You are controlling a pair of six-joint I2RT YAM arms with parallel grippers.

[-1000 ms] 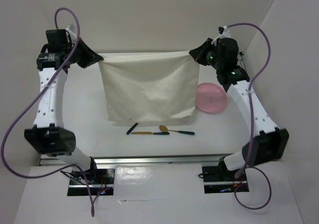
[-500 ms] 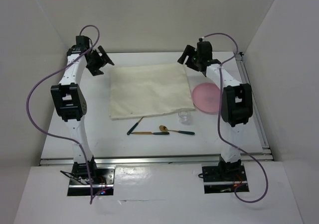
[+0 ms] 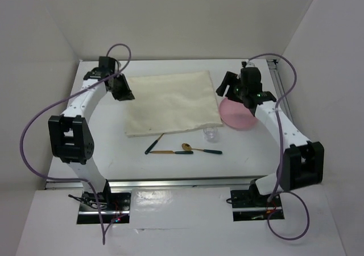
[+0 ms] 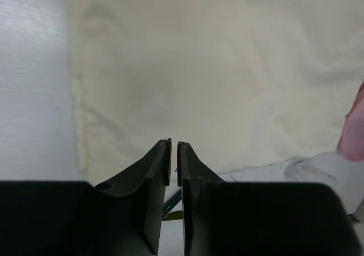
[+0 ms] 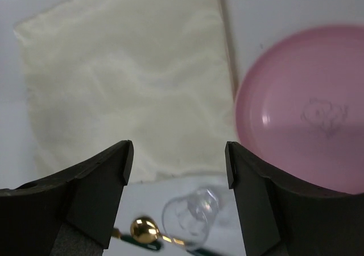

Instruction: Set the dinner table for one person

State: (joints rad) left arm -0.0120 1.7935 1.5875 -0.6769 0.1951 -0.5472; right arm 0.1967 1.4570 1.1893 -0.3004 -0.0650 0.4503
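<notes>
The cream cloth (image 3: pixel 170 102) lies flat on the white dinner table (image 3: pixel 102 142). My left gripper (image 3: pixel 122 91) hovers over the cloth's far left corner; in the left wrist view its jaws (image 4: pixel 173 145) stand almost together with only a thin slit, nothing between them, above the cloth (image 4: pixel 216 74). My right gripper (image 3: pixel 227 88) hangs open and empty between the cloth's right edge and the pink plate (image 3: pixel 242 115). The right wrist view shows the gripper (image 5: pixel 179 165) above the cloth (image 5: pixel 125 79), the plate (image 5: pixel 307 119) and a clear glass (image 5: pixel 190 213).
A clear glass (image 3: pixel 211 134) stands near the cloth's front right corner. Gold-and-green cutlery lies in front of the cloth: a spoon (image 3: pixel 199 150), a knife (image 3: pixel 170 152) and a dark piece (image 3: pixel 153 144). Metal rails (image 3: pixel 170 183) run along the near and right edges.
Both grippers held the cloth up by its far corners, then let go. It now lies flat. Both arms have drawn in and lowered. The left jaws have closed again.
</notes>
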